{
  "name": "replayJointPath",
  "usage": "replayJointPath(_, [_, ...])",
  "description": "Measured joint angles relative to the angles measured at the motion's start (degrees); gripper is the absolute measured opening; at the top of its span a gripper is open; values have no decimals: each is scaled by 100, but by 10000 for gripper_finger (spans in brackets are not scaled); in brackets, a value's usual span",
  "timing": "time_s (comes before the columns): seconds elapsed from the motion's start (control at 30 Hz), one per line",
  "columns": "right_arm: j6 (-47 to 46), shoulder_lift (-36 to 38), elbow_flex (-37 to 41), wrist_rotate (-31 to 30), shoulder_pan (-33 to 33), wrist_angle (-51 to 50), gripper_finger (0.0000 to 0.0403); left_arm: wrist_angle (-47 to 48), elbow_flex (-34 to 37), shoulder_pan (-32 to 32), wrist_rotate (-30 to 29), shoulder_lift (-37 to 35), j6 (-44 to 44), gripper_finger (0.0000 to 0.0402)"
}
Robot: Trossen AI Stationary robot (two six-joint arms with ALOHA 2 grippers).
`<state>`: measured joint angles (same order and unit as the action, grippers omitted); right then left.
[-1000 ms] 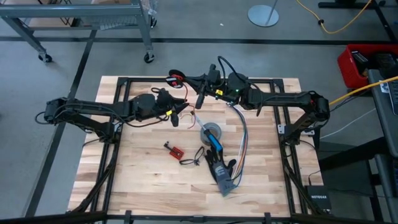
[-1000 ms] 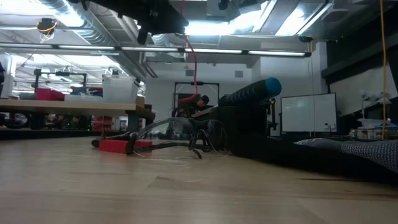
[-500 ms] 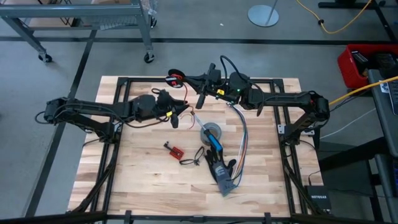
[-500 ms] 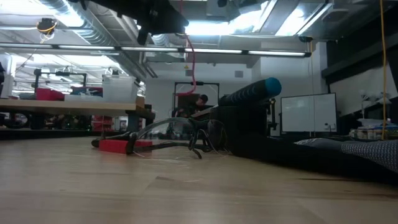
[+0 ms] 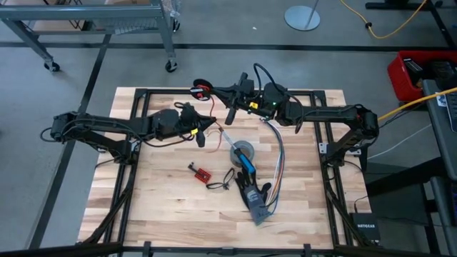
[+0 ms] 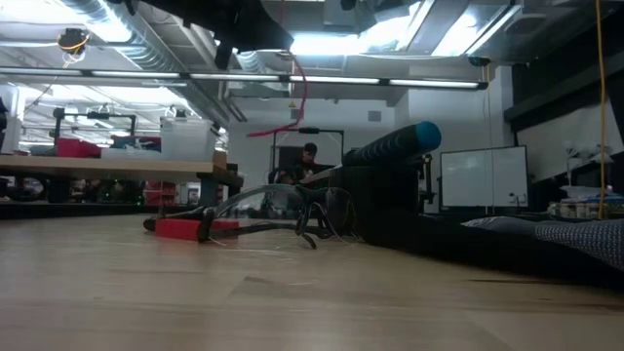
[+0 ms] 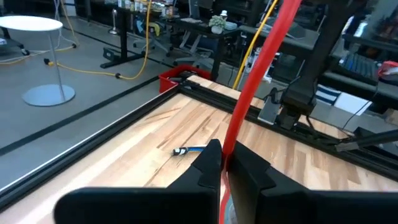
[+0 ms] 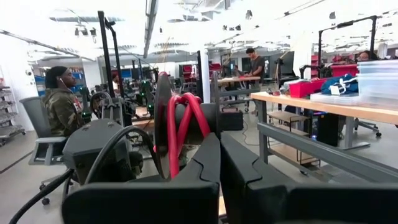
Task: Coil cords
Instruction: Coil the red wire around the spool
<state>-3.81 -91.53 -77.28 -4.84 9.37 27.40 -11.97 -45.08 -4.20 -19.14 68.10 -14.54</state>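
Note:
The cords show as a small red-and-black coil (image 5: 200, 91) held in the air over the table's far edge by my right gripper (image 5: 208, 91), which is shut on it. In the right wrist view the red loops (image 8: 181, 121) stand just past the fingertips. One red strand (image 7: 256, 74) runs from the coil down to my left gripper (image 5: 208, 127), which is shut on it above the table's middle. In the low view that strand (image 6: 292, 97) hangs from above and bends sideways. My left gripper pinches the single red strand (image 7: 231, 146) between its two fingertips, nearly level, coming from the table's left. The strand runs straight up and away from the fingers toward the coil, clear of the table. My right gripper pinches the coil's black rim between its shut fingertips, coming level from the table's right. The coil stands upright, lifted clear of the table.
Below the grippers, a grey tape roll (image 5: 243, 151) lies on the table with a blue-handled tool (image 5: 246, 164) and a grey-and-black glove (image 5: 255, 203) nearer the front. Multicoloured ribbon wires (image 5: 278, 160) run along the right, and a small red board (image 5: 202, 172) lies left of centre.
My left gripper has shut on the red strand without moving. In the low view, the strand's lower part, which hung straight down, is now pulled sideways into a bend. My right gripper and the coil have kept still.

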Motion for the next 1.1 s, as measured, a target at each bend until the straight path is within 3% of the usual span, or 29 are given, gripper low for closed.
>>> replayJointPath(0.17, [122, 181, 2, -1, 4, -520, 0, 385, 0, 10, -226, -4, -237, 4])
replayJointPath(0.63, [321, 841, 2, -2, -2, -3272, 0, 1483, 0, -9, -394, -22, -537, 3])
replayJointPath(1.1, [286, 844, 2, -54, -419, -4337, 0, 1546, 0, -490, -461, -26, -576, 1])
